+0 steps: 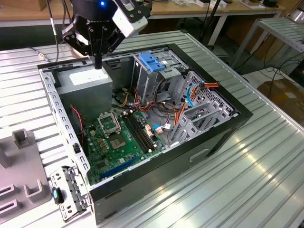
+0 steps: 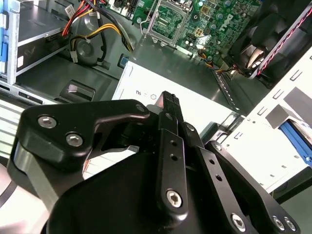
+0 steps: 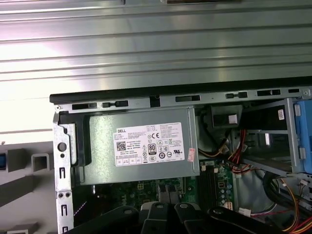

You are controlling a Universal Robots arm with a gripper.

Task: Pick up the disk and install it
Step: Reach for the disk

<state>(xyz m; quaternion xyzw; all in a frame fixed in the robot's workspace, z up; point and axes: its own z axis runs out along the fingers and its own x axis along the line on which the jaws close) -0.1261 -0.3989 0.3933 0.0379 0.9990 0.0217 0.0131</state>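
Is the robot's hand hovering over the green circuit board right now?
No, in the exterior view the hand hangs over the grey power supply box, not the green circuit board.

A ribbed silver metal table [image 1: 256, 175] takes up most of the exterior view, its grooves running from the lower left towards the upper right of the frame. An open black computer case [image 1: 199, 154] lies on its side directly on the table, across the centre of the frame. At the lower left a grey moulded fixture [image 1: 21, 171] with raised blocks rests on the surface. A perforated metal bracket [image 1: 71, 194] sits between the fixture and the case's near corner. At the upper left a thin cable [image 1: 40, 53] trails over the ribs.
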